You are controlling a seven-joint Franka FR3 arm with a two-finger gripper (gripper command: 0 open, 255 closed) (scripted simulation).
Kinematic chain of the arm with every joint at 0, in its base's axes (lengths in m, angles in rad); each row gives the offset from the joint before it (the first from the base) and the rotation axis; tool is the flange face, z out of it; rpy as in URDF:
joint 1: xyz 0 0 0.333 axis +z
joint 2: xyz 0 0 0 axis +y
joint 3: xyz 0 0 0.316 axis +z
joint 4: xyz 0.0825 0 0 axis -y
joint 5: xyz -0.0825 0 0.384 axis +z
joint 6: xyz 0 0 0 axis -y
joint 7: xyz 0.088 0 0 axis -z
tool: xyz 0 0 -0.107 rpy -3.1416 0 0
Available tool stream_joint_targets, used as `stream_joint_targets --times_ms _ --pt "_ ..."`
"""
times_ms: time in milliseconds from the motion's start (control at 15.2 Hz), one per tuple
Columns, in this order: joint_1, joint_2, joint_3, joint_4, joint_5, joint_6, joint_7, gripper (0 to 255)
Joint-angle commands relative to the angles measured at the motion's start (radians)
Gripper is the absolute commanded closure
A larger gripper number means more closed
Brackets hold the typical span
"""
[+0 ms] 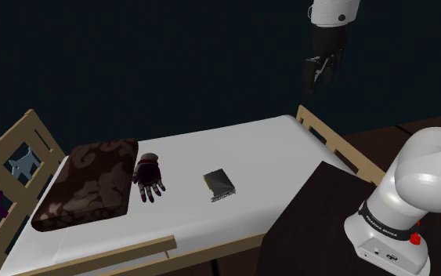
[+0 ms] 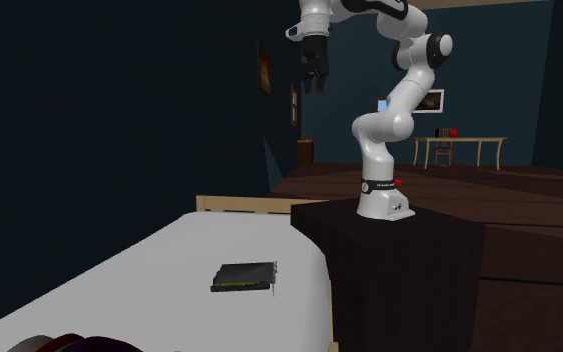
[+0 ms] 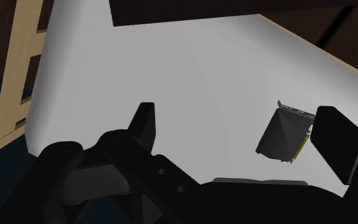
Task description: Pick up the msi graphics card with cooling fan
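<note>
Dark-walled room with a white bed [image 1: 265,149]. Card [image 1: 219,186] lies flat mid-mattress, between the glove [image 1: 149,179] by the pillow [image 1: 89,184] and the foot rail. Claw [image 1: 317,81] hangs high above, fingers apart, empty.

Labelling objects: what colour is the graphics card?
Graphics card: black, yellow-green edge; wrist view shows it best.

One white-sheeted bed with a pale wooden frame [image 1: 273,137] carries three loose things: one flat, dark rectangular graphics card with a yellow edge [image 1: 220,187], one brown patterned pillow [image 1: 89,184] and one dark purple glove [image 1: 149,179]. There is one white robot arm [image 1: 414,180] on one dark box stand [image 2: 399,250], with one black gripper [image 1: 318,81] bearing two fingers [image 3: 144,124]. Two framed pictures [image 2: 265,68] hang on the second exterior view's left wall.
</note>
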Motion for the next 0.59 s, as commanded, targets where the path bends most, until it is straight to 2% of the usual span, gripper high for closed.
stream_joint_targets --times_ms 0,528 --pt "0.0 0.0 0.0 0.0 0.0 0.0 0.0 0" --pt "0.026 0.11 0.014 -0.176 0.023 0.283 -0.007 0"
